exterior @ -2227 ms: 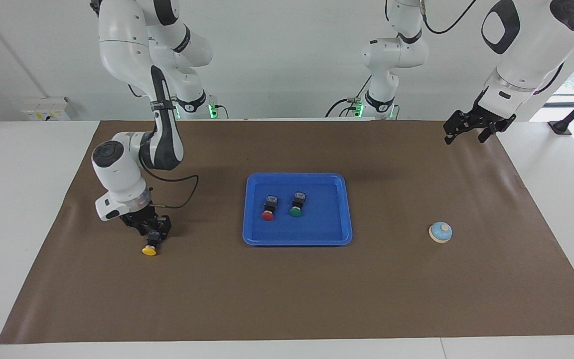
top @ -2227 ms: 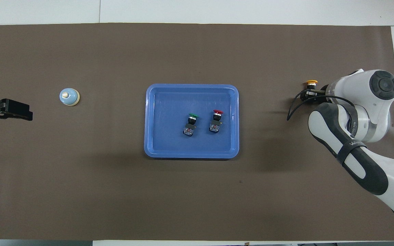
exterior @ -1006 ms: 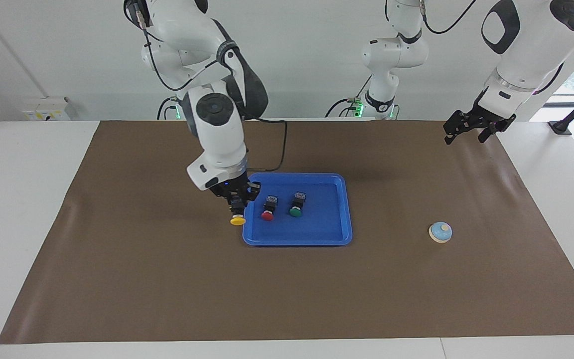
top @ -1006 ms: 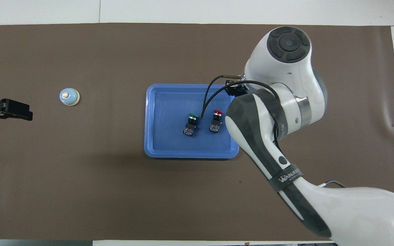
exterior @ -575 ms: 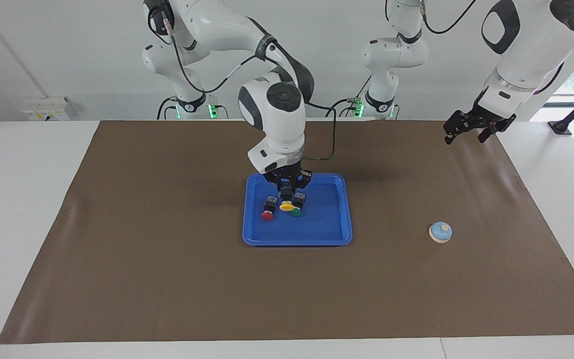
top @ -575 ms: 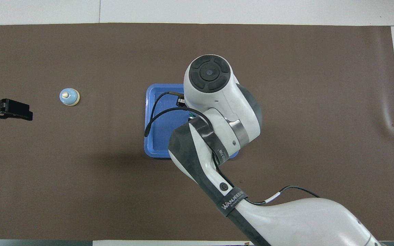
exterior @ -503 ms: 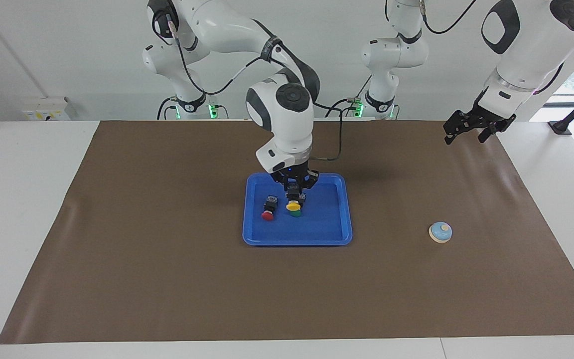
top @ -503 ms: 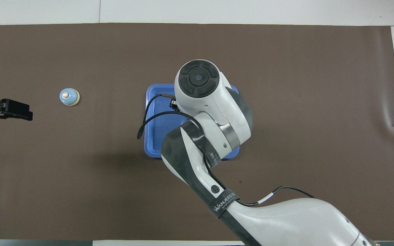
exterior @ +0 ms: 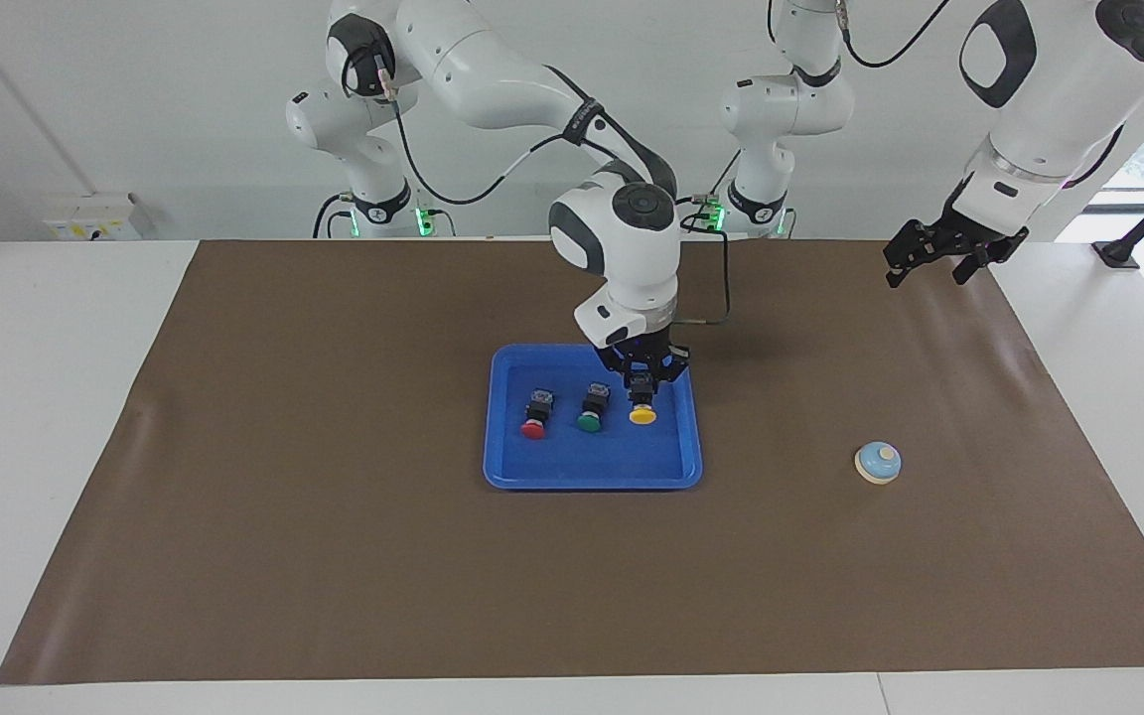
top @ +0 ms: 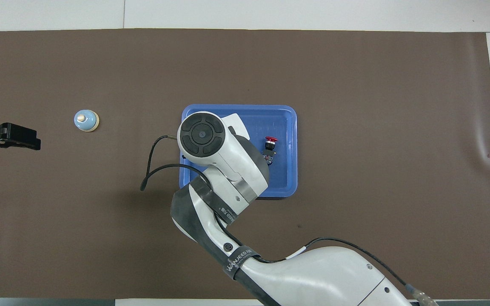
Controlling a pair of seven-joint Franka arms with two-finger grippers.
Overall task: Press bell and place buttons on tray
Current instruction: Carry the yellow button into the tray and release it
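The right end effector [exterior: 643, 389], pinching the yellow button [exterior: 643, 411], has carried it from bare desk [exterior: 334, 556] to over the tray [exterior: 592, 479], beside the red button [exterior: 534, 416] and green button [exterior: 589, 409]; only lowering and release remain. Toward the left arm's end, the bell [exterior: 878, 462] sits apart from the waiting left end effector [exterior: 925, 260], spread wide.
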